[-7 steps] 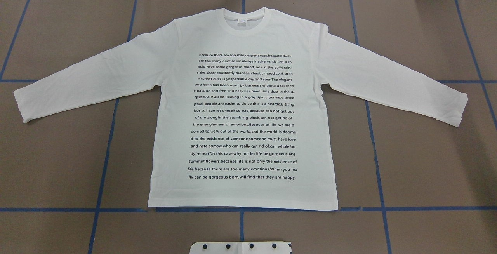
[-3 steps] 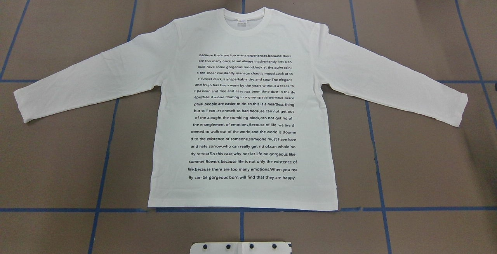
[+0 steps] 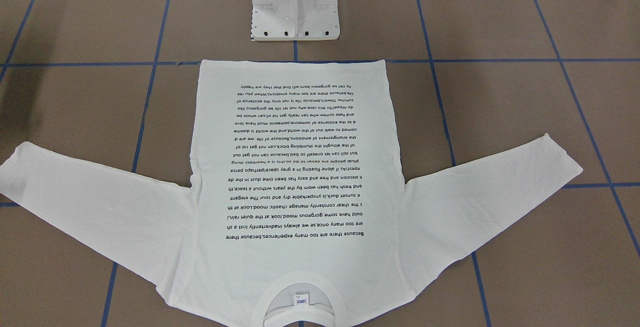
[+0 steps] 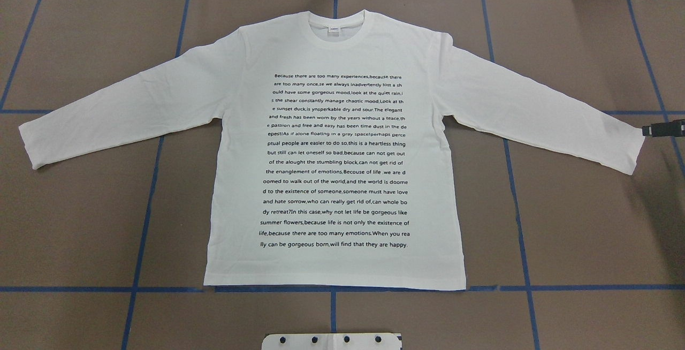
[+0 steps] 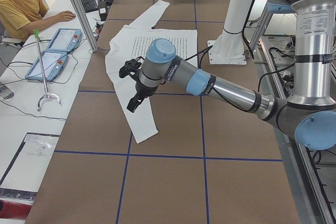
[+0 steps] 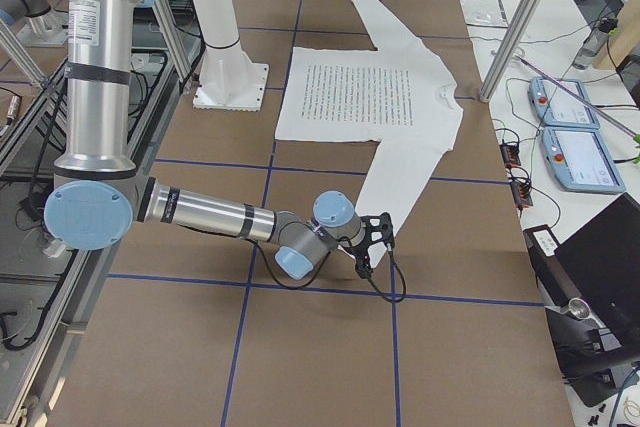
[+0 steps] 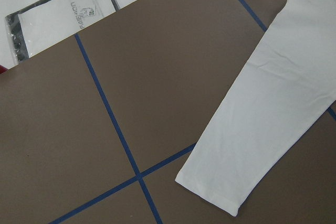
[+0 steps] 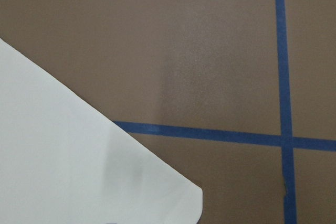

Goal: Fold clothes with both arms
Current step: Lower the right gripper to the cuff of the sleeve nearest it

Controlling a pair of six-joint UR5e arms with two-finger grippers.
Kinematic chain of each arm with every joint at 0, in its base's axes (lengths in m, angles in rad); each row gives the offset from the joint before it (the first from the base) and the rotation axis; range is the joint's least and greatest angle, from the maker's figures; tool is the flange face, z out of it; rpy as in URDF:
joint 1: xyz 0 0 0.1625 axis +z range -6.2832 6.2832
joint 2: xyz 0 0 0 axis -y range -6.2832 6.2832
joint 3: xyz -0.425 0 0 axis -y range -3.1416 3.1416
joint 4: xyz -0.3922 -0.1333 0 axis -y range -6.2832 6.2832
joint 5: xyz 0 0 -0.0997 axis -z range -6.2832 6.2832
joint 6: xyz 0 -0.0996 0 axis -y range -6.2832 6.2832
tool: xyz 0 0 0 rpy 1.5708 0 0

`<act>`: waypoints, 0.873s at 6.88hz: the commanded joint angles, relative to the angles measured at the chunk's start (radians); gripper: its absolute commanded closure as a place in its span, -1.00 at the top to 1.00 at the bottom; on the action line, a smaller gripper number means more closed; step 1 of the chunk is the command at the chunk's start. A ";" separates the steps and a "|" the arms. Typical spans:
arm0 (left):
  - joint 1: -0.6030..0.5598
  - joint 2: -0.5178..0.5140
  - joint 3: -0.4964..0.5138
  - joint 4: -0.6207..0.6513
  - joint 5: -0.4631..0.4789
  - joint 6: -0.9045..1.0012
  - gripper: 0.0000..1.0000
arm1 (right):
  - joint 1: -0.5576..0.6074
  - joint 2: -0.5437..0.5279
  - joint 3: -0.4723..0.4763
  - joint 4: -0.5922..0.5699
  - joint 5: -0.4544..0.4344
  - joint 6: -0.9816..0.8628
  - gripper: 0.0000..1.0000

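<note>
The shirt (image 4: 332,152) lies flat on the brown tabletop (image 4: 588,221), text side up. Both sleeves are spread wide and slant back toward the robot. The collar (image 4: 336,39) is at the far side and the hem runs along a blue tape line (image 4: 96,289) near the pedestal (image 3: 295,7).

The right tool (image 6: 372,245) is low over the tabletop just beside the right cuff (image 4: 637,152). From overhead only its black tip shows, at the frame's edge by the cuff's far corner. I cannot tell whether it touches the cloth, but it is open. The right wrist camera sees the cuff's corner close below, next to a tape crossing.

The left tool (image 5: 134,98) is raised well off the tabletop on the left-sleeve side, pointing down. It shows only from the side, so I cannot tell its state. The left wrist camera sees the left cuff (image 4: 29,149) from higher up, lying flat
</note>
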 commanded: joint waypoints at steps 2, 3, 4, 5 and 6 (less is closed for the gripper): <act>0.000 0.001 -0.002 0.000 0.000 0.000 1.00 | -0.035 0.041 -0.067 0.010 -0.019 0.008 0.69; 0.000 -0.001 -0.002 0.000 0.000 0.001 1.00 | -0.040 0.042 -0.068 0.009 -0.019 0.006 0.65; 0.000 0.001 -0.004 0.000 0.000 0.001 1.00 | -0.048 0.042 -0.074 0.009 -0.019 0.006 0.63; 0.000 -0.001 -0.002 0.000 0.000 0.001 1.00 | -0.052 0.042 -0.074 0.009 -0.019 0.006 0.63; 0.000 -0.001 -0.002 0.000 0.000 0.001 1.00 | -0.058 0.042 -0.079 0.009 -0.020 0.006 0.58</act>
